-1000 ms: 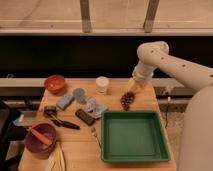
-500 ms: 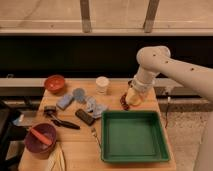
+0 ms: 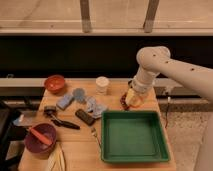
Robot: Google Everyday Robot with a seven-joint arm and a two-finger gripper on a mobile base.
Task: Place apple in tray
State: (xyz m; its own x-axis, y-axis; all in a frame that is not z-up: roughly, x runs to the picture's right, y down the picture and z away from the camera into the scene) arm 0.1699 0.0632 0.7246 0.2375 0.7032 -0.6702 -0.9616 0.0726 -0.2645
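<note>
The green square tray (image 3: 133, 138) lies at the front right of the wooden table and holds nothing. My gripper (image 3: 132, 98) hangs from the white arm and is held well above the table just behind the tray's far rim. A yellow-orange rounded shape sits right at the gripper and may be the apple (image 3: 130, 96); most of it is hidden. The dark red grape bunch (image 3: 123, 102) touches it on the left.
A white cup (image 3: 102, 85) stands left of the gripper. Further left are an orange bowl (image 3: 55, 83), blue sponges (image 3: 65, 101), a crumpled cloth (image 3: 95, 106), a dark bar (image 3: 85, 117) and a purple bowl (image 3: 40, 141) holding a carrot. A fork (image 3: 94, 134) lies beside the tray.
The arm has swung in; the gripper has come well above the spot by the grapes behind the tray. Nothing else on the table has moved.
</note>
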